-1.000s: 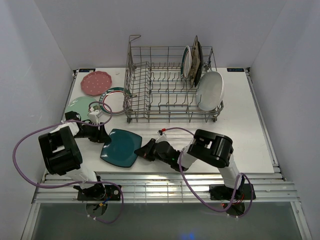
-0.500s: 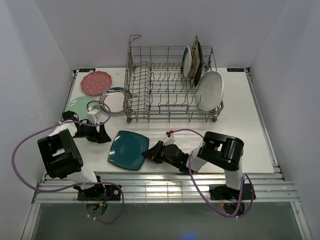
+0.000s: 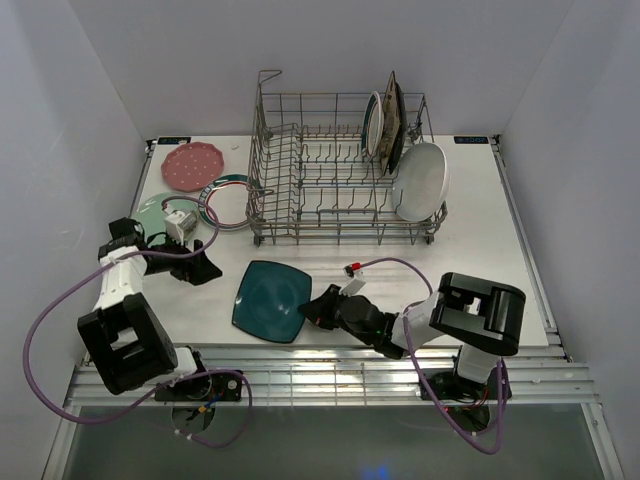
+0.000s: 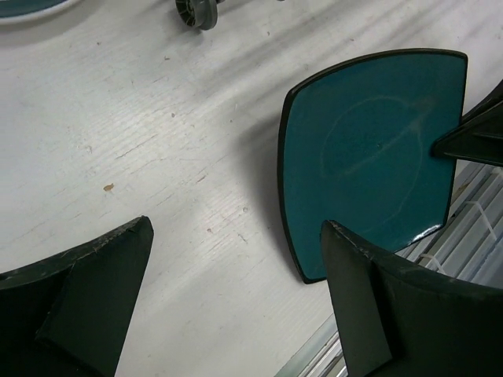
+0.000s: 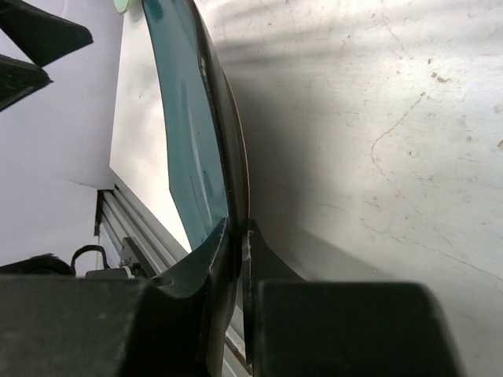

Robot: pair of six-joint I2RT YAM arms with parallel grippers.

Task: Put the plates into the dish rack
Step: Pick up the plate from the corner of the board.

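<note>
One dish rack (image 3: 335, 98). Four plates outside it: pink dotted plate (image 3: 190, 166), mint plate (image 3: 153, 209), rimmed round plate (image 3: 232, 204), teal square plate (image 3: 272, 300). Racked: one white oval plate (image 3: 420, 182), plus upright plates (image 3: 385, 125), count unclear.

Teal plate (image 4: 369, 157) glossy glaze; rack (image 3: 340, 170) bare metal wire; table (image 4: 141, 141) matt, scuffed.

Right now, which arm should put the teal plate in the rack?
The right one, probably. The right pincer is shut on the teal plate's edge. The left pincer is open, holds nothing, and sits apart from the plate. The rack has free slots.
</note>
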